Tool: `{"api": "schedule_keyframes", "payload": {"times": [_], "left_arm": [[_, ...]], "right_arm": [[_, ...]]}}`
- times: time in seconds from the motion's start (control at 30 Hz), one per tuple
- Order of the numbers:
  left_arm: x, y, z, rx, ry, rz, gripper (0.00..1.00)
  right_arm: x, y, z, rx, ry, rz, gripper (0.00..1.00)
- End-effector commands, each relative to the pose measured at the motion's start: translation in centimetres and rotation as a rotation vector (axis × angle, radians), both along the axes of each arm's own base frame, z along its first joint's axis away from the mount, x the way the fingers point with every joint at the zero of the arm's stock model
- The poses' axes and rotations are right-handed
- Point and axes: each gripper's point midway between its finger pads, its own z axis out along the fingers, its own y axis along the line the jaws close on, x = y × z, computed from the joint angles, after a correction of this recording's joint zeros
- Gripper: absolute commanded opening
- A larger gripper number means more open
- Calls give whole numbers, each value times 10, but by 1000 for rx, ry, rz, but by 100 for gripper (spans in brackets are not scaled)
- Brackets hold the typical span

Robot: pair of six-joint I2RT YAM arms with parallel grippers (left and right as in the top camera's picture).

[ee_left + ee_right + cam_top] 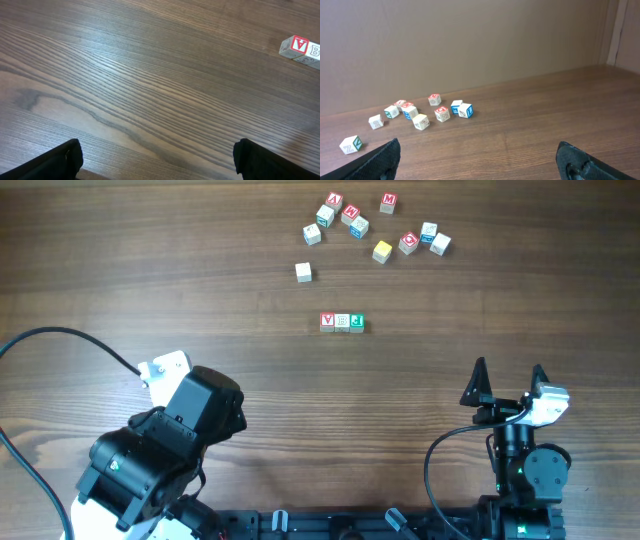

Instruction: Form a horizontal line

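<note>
Three blocks (342, 322) sit touching in a row at the centre of the table (120, 270); loose blocks (381, 251) scatter toward 12 o'clock. Likely light, rigid, slick-faced: pinch opposite flat sides. Your left gripper (157, 150) and right gripper (509, 368) both gape wide, empty.

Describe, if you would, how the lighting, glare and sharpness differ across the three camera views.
Overhead: even, soft light and sharp focus, so the row of three blocks stands out clearly. Left wrist: a pale sheen of glare crosses the table, though the grain stays crisp. Right wrist: dimmer, with the scattered blocks slightly soft and the right gripper's fingertips dark, featureless shapes.
</note>
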Motion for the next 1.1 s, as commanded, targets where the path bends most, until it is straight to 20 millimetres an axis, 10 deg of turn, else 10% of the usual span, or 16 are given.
{"api": "schedule_keyframes", "payload": {"times": [0.0, 0.47, 0.7, 1.07], "left_arm": [[1, 3, 1, 3, -10, 25, 100], [17, 2, 5, -21, -111, 53, 100], [17, 31, -48, -95, -218, 200, 100], [52, 39, -70, -136, -691, 21, 100]], "right_arm": [[-1, 1, 3, -5, -14, 8, 100], [-1, 1, 3, -5, -14, 8, 100], [-1, 1, 3, -5, -14, 8, 100], [-1, 1, 3, -5, -14, 8, 100]]}}
